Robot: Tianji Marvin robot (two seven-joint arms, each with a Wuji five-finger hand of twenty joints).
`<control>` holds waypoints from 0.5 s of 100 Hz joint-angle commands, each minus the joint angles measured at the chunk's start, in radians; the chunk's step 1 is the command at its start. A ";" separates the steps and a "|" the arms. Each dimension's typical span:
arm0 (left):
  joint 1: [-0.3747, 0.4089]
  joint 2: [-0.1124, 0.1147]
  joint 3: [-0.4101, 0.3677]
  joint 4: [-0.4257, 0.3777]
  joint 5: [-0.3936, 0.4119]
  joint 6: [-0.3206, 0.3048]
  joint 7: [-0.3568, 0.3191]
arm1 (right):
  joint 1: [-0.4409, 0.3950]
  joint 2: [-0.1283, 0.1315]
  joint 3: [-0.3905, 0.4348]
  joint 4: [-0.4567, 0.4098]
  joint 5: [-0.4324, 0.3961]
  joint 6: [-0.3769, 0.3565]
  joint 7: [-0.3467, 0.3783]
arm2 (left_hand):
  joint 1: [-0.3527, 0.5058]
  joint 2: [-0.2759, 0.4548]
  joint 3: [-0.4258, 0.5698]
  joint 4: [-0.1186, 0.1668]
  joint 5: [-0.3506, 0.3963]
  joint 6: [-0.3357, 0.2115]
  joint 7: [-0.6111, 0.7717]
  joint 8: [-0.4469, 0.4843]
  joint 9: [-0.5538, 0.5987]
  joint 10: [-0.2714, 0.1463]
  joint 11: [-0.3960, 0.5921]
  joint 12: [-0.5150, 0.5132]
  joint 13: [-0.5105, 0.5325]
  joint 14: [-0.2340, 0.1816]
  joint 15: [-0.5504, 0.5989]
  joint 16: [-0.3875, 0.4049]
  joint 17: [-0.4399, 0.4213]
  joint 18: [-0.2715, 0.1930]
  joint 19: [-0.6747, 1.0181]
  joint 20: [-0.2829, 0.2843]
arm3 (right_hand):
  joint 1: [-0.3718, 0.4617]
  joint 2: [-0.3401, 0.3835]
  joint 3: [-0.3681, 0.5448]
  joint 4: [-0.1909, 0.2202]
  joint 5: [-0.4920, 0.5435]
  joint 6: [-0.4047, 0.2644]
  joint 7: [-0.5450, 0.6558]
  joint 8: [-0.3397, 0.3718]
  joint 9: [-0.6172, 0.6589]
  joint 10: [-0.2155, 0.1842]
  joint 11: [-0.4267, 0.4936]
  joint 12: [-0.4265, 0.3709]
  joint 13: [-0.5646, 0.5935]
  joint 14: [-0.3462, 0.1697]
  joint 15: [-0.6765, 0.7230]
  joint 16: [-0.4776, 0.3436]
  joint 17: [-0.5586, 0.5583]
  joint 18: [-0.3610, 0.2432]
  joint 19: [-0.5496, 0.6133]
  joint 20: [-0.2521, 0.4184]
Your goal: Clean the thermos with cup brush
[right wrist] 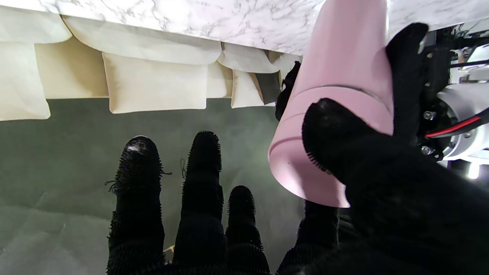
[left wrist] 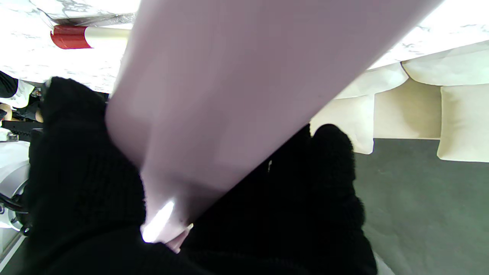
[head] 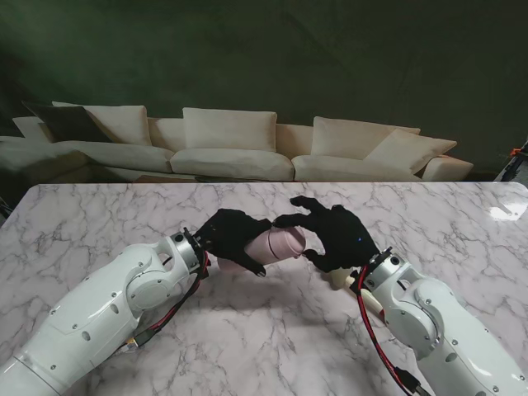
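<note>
The pink thermos is being held off the marble table near its middle, lying almost level, its body running from about nine o'clock to three o'clock in the stand's view. The left hand, in a black glove, is wrapping the nine o'clock end of the thermos; in the left wrist view its fingers are curling around the pink barrel on both sides, so this hand is closed firmly on it. The right hand, also black-gloved, is sitting at the three o'clock end of the thermos. In the right wrist view its thumb is pressing on the pink cap end and one finger is at the cap opposite it, while the other fingers are standing spread and straight, well apart from the bottle. So the right hand is mostly open, touching the cap with the thumb and one finger; whether it is truly gripping cannot be told.

A pale handle with a red end, lying on the table, is showing in the left wrist view; it may be the cup brush, but that cannot be made out. A cream object is peeking out just at six o'clock of the right hand. A cream sofa is standing beyond the table's twelve o'clock edge.
</note>
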 commanded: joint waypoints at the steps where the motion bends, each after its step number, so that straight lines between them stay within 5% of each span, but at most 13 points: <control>1: -0.007 -0.004 0.001 -0.007 -0.004 -0.006 -0.010 | 0.012 -0.008 -0.011 0.015 -0.011 0.000 -0.004 | 0.486 0.280 0.340 0.050 0.075 -0.237 0.079 0.044 -0.013 -0.033 0.036 0.029 0.055 -0.056 0.179 0.058 -0.012 -0.087 0.049 0.018 | -0.026 0.006 -0.007 -0.006 0.042 -0.004 0.071 0.047 0.023 -0.034 0.032 0.012 0.032 -0.030 0.033 0.027 0.018 -0.039 0.032 0.026; 30: -0.007 -0.004 0.002 -0.008 -0.007 -0.004 -0.015 | 0.051 -0.018 -0.067 0.068 -0.003 0.014 -0.077 | 0.487 0.283 0.341 0.050 0.076 -0.237 0.077 0.043 -0.014 -0.033 0.036 0.029 0.054 -0.053 0.181 0.058 -0.014 -0.084 0.051 0.018 | -0.191 0.168 -0.198 -0.047 0.228 -0.008 0.299 0.193 0.122 -0.056 0.070 0.034 0.088 -0.057 0.112 0.086 0.056 -0.051 0.091 0.072; 50: -0.010 -0.005 0.008 -0.006 -0.011 -0.003 -0.019 | 0.067 -0.029 -0.100 0.092 0.027 0.033 -0.109 | 0.487 0.282 0.341 0.050 0.078 -0.237 0.077 0.043 -0.014 -0.033 0.037 0.029 0.055 -0.051 0.184 0.059 -0.014 -0.083 0.052 0.019 | -0.260 0.271 -0.322 -0.112 0.390 0.028 0.390 0.152 0.202 -0.067 0.096 0.050 0.120 -0.059 0.153 0.115 0.057 -0.030 0.109 0.099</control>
